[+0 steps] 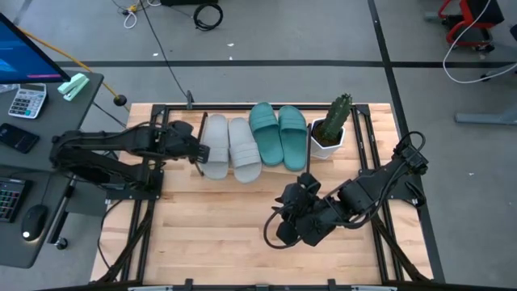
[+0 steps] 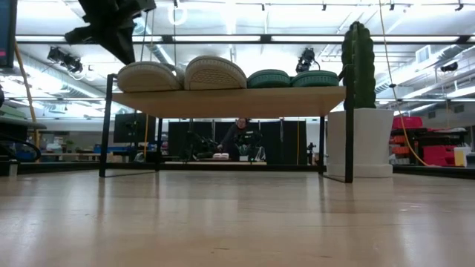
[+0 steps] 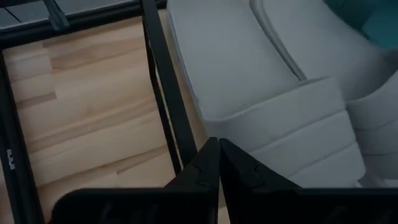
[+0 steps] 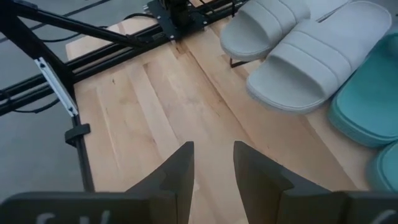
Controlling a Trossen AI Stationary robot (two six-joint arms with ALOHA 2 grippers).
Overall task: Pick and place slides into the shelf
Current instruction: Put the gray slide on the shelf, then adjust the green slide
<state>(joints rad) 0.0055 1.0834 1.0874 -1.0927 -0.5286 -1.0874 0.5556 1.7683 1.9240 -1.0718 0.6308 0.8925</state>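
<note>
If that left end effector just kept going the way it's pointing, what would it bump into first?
Most likely the nearest grey slide. The left end effector, fingers shut, points at its strap on the shelf, at the left end of the row. How much of a gap remains, if any, is hard to tell.

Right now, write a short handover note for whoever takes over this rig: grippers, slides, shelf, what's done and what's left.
Left gripper: shut, empty, at the left end of the shelf beside the outer grey slide.
Right gripper: open, empty, over the bare wooden tabletop in front of the shelf.
Slides: the two light grey rubber slides and the two teal-green rubber slides lie side by side on the low wooden-topped, black-legged shelf.
A potted cactus stands at the shelf's right end.
Done: all four slides are on the shelf.
Left: no slide remains on the tabletop; probably just pull both arms back.
</note>
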